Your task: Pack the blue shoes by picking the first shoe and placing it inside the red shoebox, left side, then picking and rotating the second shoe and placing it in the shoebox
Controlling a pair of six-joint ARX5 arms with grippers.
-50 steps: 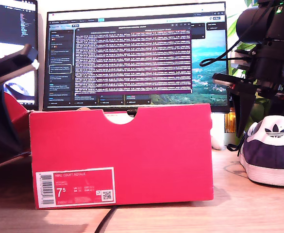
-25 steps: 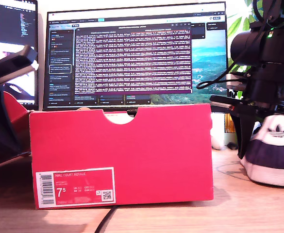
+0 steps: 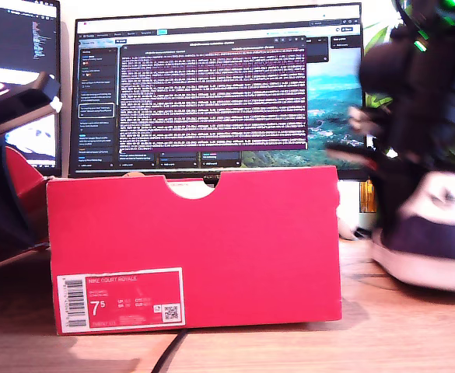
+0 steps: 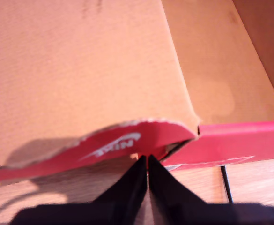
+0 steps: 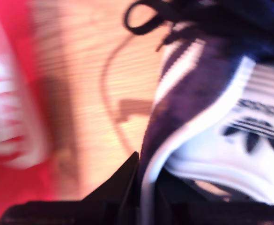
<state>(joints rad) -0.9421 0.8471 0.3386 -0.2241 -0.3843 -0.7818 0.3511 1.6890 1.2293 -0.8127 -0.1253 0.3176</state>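
Shoebox [image 3: 194,250] at centre of the exterior view, standing on the table [image 3: 383,334]. Monitor [image 3: 215,89] behind it, upper centre. Shoe [image 3: 429,233] in the arm's jaws at the exterior view's right edge, beside the box and apart from it. Lid [image 3: 9,202] at the left edge, behind the box's corner. Cable [image 3: 169,353] in front, lower centre.

The big cardboard shoebox [image 3: 194,249] is showing bright red with a white barcode label; the suede sneaker [image 3: 428,241] is showing dark navy, white-striped, white-soled, with a black trefoil on its white heel.
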